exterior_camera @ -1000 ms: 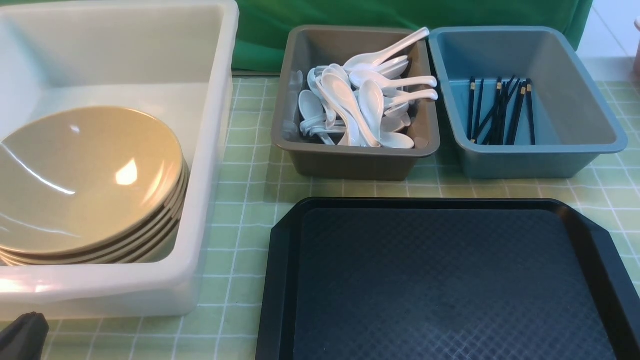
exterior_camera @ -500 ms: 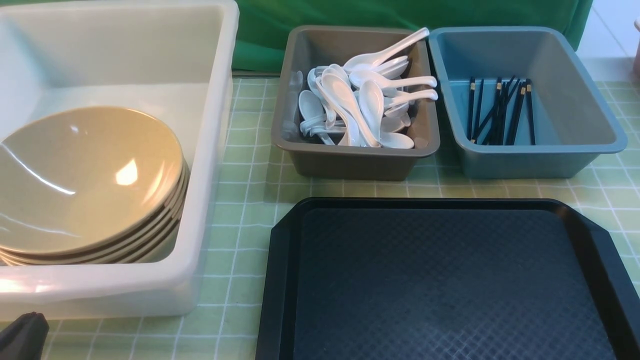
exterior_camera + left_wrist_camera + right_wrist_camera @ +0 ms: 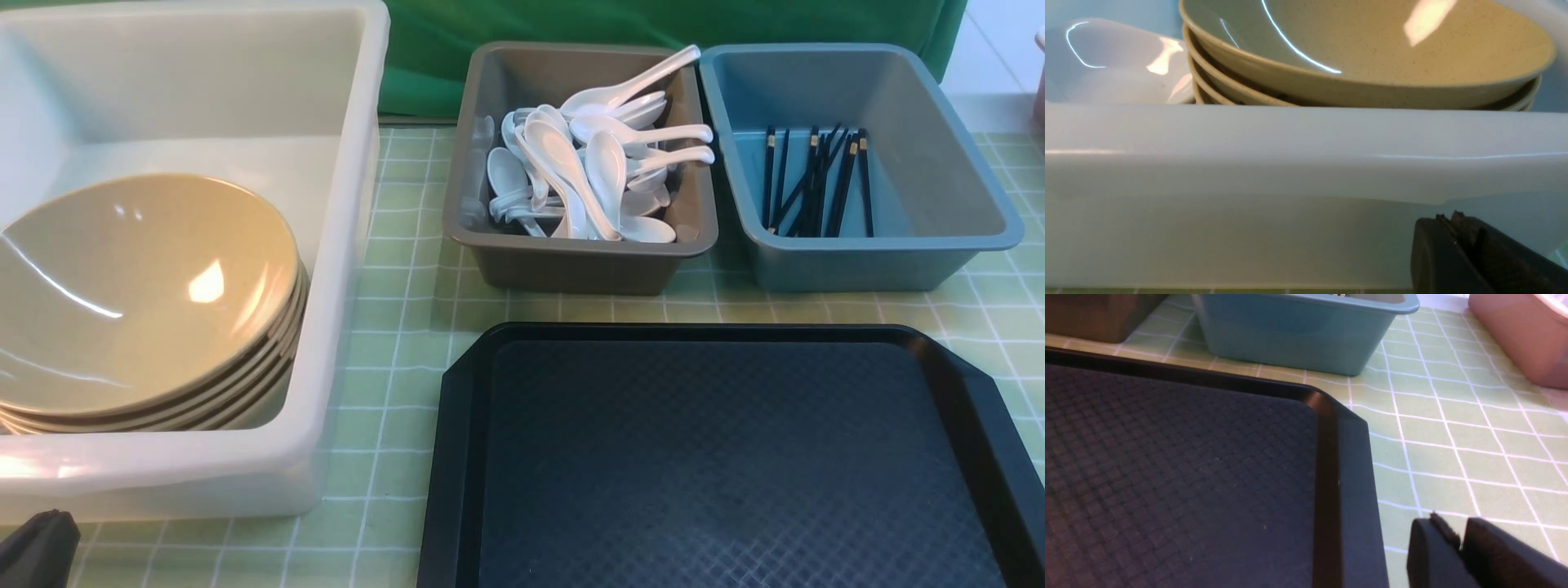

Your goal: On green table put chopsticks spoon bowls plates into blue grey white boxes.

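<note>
Black chopsticks (image 3: 816,184) lengthwise, front-to-back.

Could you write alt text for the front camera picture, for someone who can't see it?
An empty black tray sits nearest on a green table; to its left, tan bowls fill a white box; behind the tray, spoons fill a grey box, chopsticks a blue box.
</note>
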Available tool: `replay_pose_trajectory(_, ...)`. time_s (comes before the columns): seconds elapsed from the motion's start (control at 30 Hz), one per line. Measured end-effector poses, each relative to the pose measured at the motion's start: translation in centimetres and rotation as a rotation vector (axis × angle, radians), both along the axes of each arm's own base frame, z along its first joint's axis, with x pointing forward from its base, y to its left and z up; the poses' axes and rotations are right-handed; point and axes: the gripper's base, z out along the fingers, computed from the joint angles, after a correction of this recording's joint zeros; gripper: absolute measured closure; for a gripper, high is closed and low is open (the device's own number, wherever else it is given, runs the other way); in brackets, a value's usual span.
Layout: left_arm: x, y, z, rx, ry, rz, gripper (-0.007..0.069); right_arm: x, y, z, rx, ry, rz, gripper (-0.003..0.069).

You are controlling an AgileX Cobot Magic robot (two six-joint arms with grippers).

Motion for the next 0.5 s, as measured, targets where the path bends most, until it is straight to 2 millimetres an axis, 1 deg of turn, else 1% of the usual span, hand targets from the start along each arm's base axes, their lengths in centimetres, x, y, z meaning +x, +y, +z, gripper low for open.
replay_pose_trajectory(0.5,0.00,0.00,0.00,0.000,0.000,0.000,0.0627,0.01,0.00,-0.01,0.000,-0.002,0.000,0.0521)
